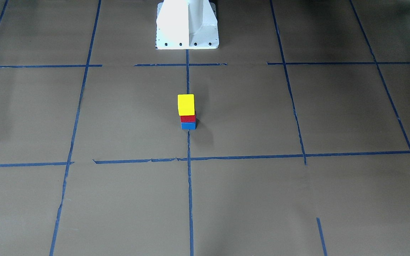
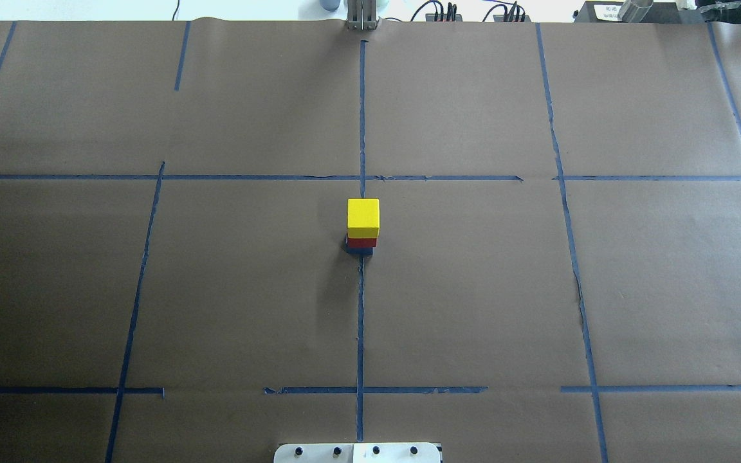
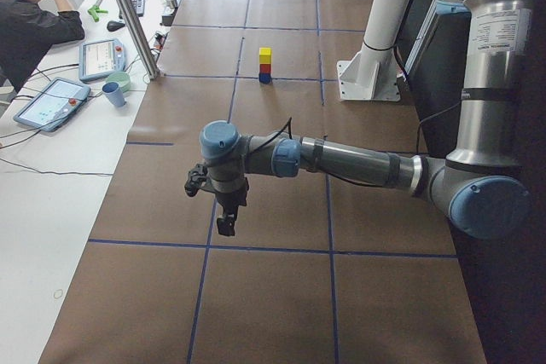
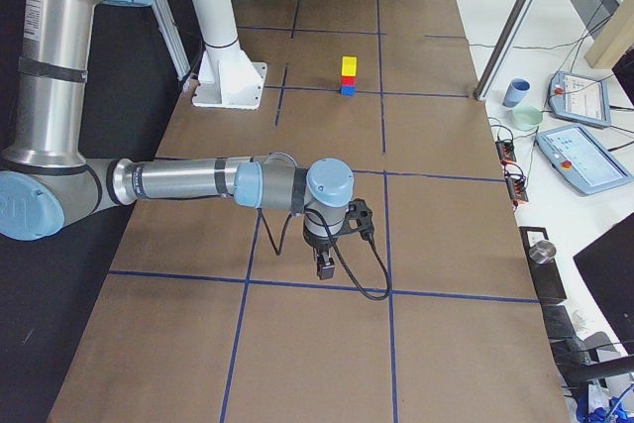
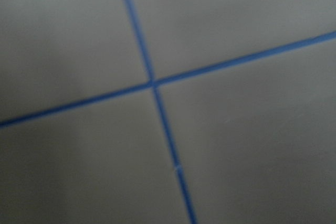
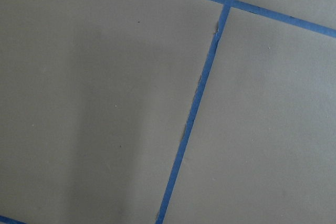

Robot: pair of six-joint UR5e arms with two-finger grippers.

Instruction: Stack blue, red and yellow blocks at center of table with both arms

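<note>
A stack stands at the table's centre: the yellow block (image 1: 185,104) on top, the red block (image 1: 188,118) in the middle, the blue block (image 1: 188,125) at the bottom. It also shows in the overhead view (image 2: 363,217) and both side views (image 3: 265,66) (image 4: 348,75). My left gripper (image 3: 225,226) shows only in the exterior left view, far from the stack, pointing down above the table. My right gripper (image 4: 323,266) shows only in the exterior right view, likewise far from the stack. I cannot tell whether either is open or shut. Both wrist views show only paper and blue tape.
Brown paper with blue tape lines (image 2: 361,308) covers the table. The white robot base (image 1: 187,25) stands at the robot's edge. A metal post (image 3: 130,19), tablets (image 3: 48,101), cups (image 3: 113,93) and a seated person (image 3: 30,14) are beside the table.
</note>
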